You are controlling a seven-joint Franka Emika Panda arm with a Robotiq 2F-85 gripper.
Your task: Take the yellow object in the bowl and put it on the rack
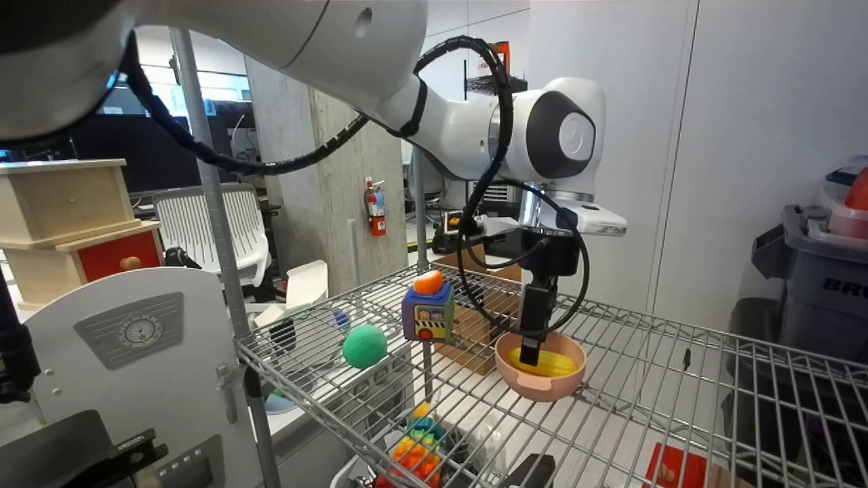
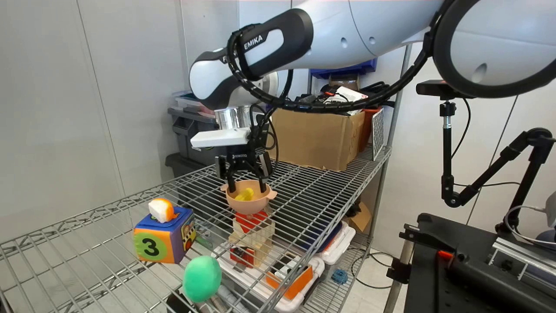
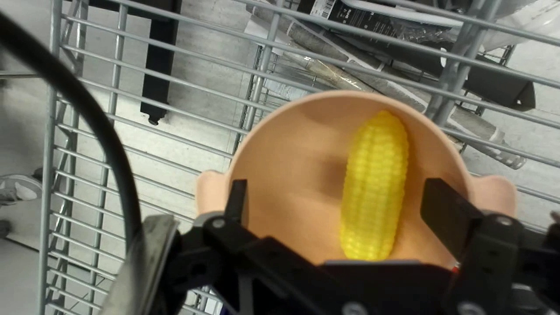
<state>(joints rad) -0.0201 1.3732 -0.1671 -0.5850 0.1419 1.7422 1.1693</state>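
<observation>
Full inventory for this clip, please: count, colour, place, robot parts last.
corn cob: 1, yellow, in the bowl
bowl: 1, peach, on the rack
rack: 1, silver, beneath the bowl
toy cube: 1, multicoloured, on the rack
small item: 1, orange-and-white, atop the toy cube
ball: 1, green, on the rack
large cardboard box: 1, brown, on the rack
toy pieces: count unclear, multicoloured, below the rack
fire extinguisher: 1, red, at the pillar
chair: at least 1, white, beyond the rack
bin: at least 1, grey, beyond the rack
jointed stand: at least 1, black, beside the rack
arm: 1, white and black, above the rack
hand: 1, black, open, jaws either side of the corn cob
</observation>
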